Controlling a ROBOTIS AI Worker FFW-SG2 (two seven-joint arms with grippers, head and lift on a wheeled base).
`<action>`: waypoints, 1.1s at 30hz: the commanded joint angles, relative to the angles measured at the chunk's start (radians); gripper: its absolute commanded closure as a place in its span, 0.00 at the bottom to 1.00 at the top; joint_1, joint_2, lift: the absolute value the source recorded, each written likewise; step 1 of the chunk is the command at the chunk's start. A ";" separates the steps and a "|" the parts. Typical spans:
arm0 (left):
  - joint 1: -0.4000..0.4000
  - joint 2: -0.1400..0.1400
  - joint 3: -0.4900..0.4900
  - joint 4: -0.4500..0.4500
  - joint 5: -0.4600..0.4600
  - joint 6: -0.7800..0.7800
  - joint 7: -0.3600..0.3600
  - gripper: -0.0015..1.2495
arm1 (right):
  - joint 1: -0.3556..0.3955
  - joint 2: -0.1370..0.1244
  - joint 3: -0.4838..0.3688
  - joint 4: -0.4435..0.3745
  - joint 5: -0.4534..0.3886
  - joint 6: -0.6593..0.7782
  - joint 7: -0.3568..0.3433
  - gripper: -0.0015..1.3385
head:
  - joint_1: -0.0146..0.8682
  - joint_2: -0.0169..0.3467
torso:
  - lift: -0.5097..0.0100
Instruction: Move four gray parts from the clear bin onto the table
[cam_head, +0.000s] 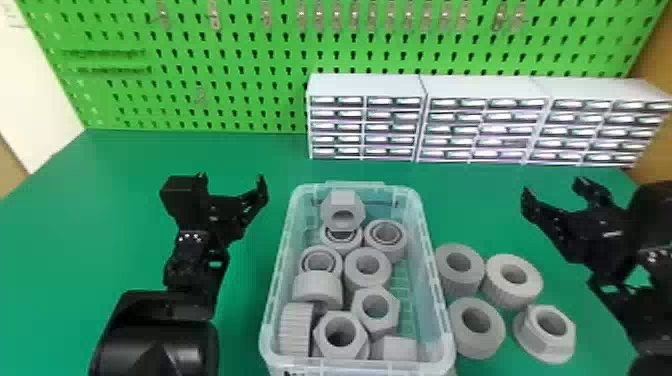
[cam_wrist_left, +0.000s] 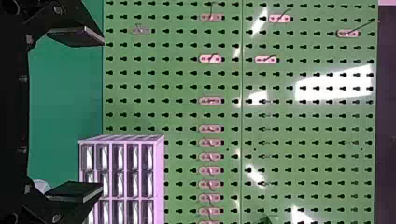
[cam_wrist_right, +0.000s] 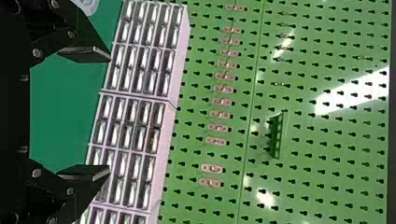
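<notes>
The clear bin (cam_head: 440, 300) stands mid-table, holding several gray parts, among them a hex nut (cam_head: 341, 334) and a ring (cam_head: 367, 267). Four gray parts rest on the table right of it: two rings (cam_head: 459, 265) (cam_head: 515, 277) behind, a third ring (cam_head: 476, 325) and a flanged nut (cam_head: 547, 332) in front. My left gripper (cam_head: 232, 187) is open and empty, left of the bin; in the left wrist view the left gripper (cam_wrist_left: 100, 114) has widely parted fingers. My right gripper (cam_head: 556, 192) is open behind and right of the loose parts; in the right wrist view the right gripper (cam_wrist_right: 109, 114) holds nothing.
White drawer cabinets (cam_head: 480, 120) line the table's back from the middle to the right. Behind them rises a green pegboard (cam_head: 225, 65) with small hooks. Green tabletop (cam_head: 115, 210) shows left of my left arm.
</notes>
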 joint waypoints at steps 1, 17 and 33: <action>0.000 -0.006 0.000 0.002 0.000 0.000 0.000 0.15 | 0.000 -0.002 0.000 0.001 -0.001 0.000 0.000 0.32 | 0.80 0.24 | 0.88; 0.000 -0.006 0.000 0.002 0.000 -0.006 0.000 0.15 | 0.000 -0.002 0.002 0.003 -0.003 0.000 0.000 0.32 | 0.80 0.24 | 0.88; 0.000 -0.006 0.000 0.003 0.002 -0.012 0.001 0.15 | 0.001 0.000 0.000 0.003 -0.004 0.000 0.000 0.32 | 0.80 0.24 | 0.88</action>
